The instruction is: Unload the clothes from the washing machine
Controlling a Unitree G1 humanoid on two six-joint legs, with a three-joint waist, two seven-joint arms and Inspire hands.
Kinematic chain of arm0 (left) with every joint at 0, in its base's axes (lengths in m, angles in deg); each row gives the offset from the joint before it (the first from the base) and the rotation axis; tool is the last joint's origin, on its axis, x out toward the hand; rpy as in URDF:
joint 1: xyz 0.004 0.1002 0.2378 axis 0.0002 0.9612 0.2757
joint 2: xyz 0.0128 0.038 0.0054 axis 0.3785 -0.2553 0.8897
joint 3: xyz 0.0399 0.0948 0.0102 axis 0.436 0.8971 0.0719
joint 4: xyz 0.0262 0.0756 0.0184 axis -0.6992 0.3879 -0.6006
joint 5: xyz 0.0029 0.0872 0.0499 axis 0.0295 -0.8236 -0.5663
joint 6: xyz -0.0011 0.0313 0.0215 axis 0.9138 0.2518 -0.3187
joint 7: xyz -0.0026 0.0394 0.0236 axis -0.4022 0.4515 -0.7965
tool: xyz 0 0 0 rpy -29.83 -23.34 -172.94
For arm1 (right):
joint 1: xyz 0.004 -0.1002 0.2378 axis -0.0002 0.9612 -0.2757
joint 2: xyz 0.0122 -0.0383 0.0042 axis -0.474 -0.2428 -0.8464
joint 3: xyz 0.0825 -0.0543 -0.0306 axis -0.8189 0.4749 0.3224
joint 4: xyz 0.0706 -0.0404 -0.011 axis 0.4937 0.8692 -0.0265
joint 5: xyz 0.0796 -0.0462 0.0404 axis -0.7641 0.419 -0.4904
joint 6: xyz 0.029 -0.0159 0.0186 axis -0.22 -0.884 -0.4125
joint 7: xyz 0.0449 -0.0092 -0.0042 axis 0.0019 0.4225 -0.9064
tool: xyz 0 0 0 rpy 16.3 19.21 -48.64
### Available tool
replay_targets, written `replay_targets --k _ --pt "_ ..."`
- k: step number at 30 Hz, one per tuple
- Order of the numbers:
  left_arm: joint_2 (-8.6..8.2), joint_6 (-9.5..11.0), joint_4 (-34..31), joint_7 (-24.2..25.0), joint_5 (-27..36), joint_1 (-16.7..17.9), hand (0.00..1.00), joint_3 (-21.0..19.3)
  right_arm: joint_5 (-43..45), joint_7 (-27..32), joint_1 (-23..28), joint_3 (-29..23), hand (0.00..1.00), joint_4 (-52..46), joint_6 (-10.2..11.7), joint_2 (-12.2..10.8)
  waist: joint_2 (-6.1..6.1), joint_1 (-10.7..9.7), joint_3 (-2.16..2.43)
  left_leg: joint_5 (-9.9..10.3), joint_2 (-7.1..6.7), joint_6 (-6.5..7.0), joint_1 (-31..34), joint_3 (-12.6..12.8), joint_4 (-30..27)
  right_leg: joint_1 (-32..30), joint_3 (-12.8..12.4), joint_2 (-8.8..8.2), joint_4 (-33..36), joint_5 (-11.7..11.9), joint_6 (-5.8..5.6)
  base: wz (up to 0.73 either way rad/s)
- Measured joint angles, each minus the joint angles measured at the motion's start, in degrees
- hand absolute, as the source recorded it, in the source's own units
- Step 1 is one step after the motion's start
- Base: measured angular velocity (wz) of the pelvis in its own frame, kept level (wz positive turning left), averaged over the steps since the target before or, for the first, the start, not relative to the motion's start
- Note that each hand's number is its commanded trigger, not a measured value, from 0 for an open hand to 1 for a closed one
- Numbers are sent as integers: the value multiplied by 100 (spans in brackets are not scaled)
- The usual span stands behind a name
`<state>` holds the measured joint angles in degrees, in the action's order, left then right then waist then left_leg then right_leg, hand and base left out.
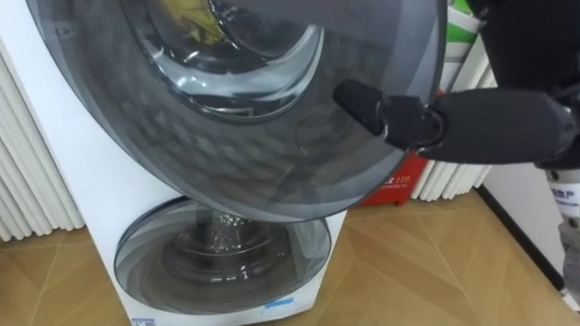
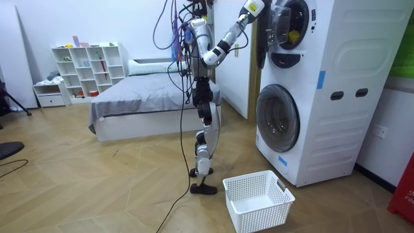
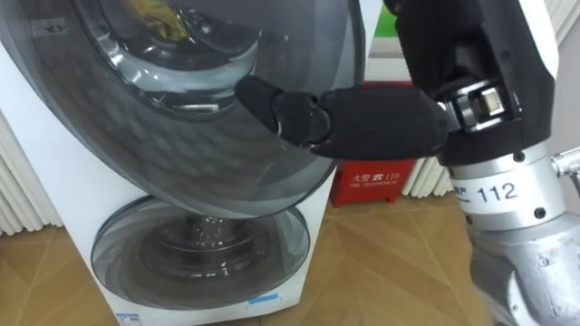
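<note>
Washing machine (image 2: 336, 97): a white stacked unit, one drum above the other, is faced by the robot. In the room view the robot is stood close at the unit's left, with its right arm raised to the upper drum.
Upper door (image 1: 272, 154): the round grey door is swung out from its opening. It is judged to be held out so that the drum mouth is freed for reaching in.
Right robot hand (image 3: 381, 118): it is laid against the door's face near the right rim, with the fingers stretched out straight and nothing clamped. Such flat contact is judged to suit pushing the door wider, not grasping.
Clothes (image 2: 292, 36): a yellow garment is seen inside the upper drum, far behind the door and touched by nothing. It is also glimpsed through the glass at the top of the eye views.
Lower door (image 1: 222, 258): it is closed, and reflections alone are made out in its glass, so its contents cannot be told.
Basket (image 2: 262, 217): a white open-weave basket is set on the floor near the robot's feet, probably so that picked clothes can be dropped straight in.
Red box (image 3: 367, 186): it is stood on the floor at the right and is partly covered by the door and the arm.
Hidden: the door's top is cut off, and the drum mouth is screened by the door in the eye views. How much clothing lies inside cannot be judged, nor whether the thumb catches the rim.
</note>
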<state>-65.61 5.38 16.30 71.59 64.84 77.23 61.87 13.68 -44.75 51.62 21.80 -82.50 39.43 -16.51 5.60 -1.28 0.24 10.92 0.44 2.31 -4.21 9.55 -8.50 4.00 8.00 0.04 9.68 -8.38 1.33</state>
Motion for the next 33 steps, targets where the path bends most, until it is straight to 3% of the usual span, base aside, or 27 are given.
replay_targets --k 6,11,14,17,19,23,27,33 --pt "-3 -36 -21 -5 8 -201 0 143 -197 -125 -11 296 0 -12 107 -105 -61 38 35 -1 4 -1 -1 -14 -13 8 26 0 2 0 0 0" --pt "23 -25 -15 -17 8 -373 0 285 -245 -117 -11 579 0 -4 193 -327 -72 159 35 -5 18 -10 3 -11 6 5 146 0 2 -1 0 -4" --pt "34 -26 -25 -24 4 -326 0 363 -423 -168 -11 680 0 94 268 -477 -43 216 31 -15 26 -28 -1 -1 -1 9 158 7 3 0 0 -4" --pt "111 -29 -22 -22 5 -289 0 535 -779 -168 -10 753 0 216 406 -634 20 301 0 -29 34 -50 7 -11 -28 18 162 13 0 -4 6 1" --pt "169 -32 -10 -14 7 -288 0 583 -859 -169 -11 842 0 286 532 -783 95 318 -5 -31 6 -56 67 -39 -98 11 155 5 -15 -51 102 7" --pt "172 -40 5 21 0 -290 0 703 -1038 -172 -11 1039 0 402 659 -973 101 451 -5 -41 -1 -76 76 -61 -114 12 167 -15 -14 -61 146 2" --pt "181 -160 8 88 0 -287 0 762 -1192 -257 -12 1373 0 384 971 -1085 95 549 -4 -64 -8 -113 161 -228 -160 15 362 -31 -18 -91 193 20" --pt "188 -201 7 111 2 -279 0 794 -1434 -621 -248 2015 0 599 1027 -1198 72 665 -14 -91 -34 -163 275 -560 -248 62 656 -46 -18 -174 235 29"
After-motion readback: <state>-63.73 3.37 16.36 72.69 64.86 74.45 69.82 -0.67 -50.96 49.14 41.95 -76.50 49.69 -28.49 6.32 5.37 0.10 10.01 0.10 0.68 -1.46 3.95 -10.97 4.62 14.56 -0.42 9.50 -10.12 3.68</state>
